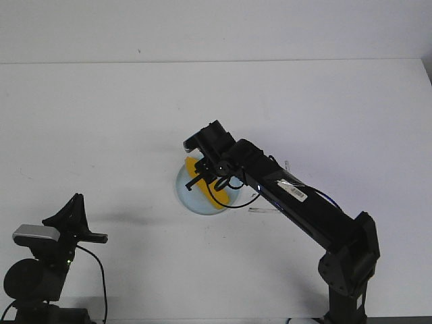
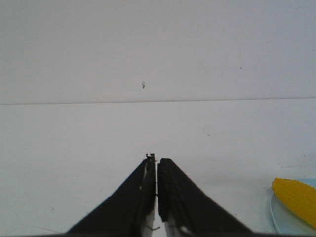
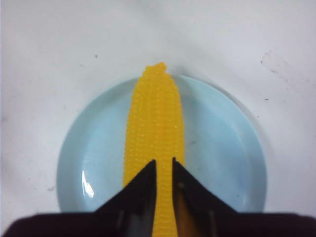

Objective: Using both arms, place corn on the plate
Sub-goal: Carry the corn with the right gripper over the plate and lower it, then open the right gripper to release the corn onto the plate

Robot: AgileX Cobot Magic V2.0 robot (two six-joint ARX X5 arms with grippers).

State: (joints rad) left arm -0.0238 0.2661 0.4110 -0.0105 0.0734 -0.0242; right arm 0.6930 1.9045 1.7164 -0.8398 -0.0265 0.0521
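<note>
The yellow corn (image 3: 155, 118) lies lengthwise across the pale blue plate (image 3: 217, 143), its tapered end at the plate's far rim. My right gripper (image 3: 164, 160) hovers just over the corn's near half. Its jaws stand a narrow gap apart and hold nothing; the corn is wider than the gap. In the front view the right gripper (image 1: 202, 179) covers part of the corn (image 1: 216, 197) and the plate (image 1: 187, 197) at the table's middle. My left gripper (image 2: 156, 158) is shut and empty, well above the table at the front left (image 1: 75, 200). The corn's end (image 2: 296, 197) and the plate's rim (image 2: 275, 217) show beside it.
The white table (image 1: 101, 121) ends at a far edge against a white wall (image 1: 202, 27). The right arm (image 1: 304, 209) stretches from the front right to the plate. A small clear piece (image 1: 266, 209) lies beside that arm.
</note>
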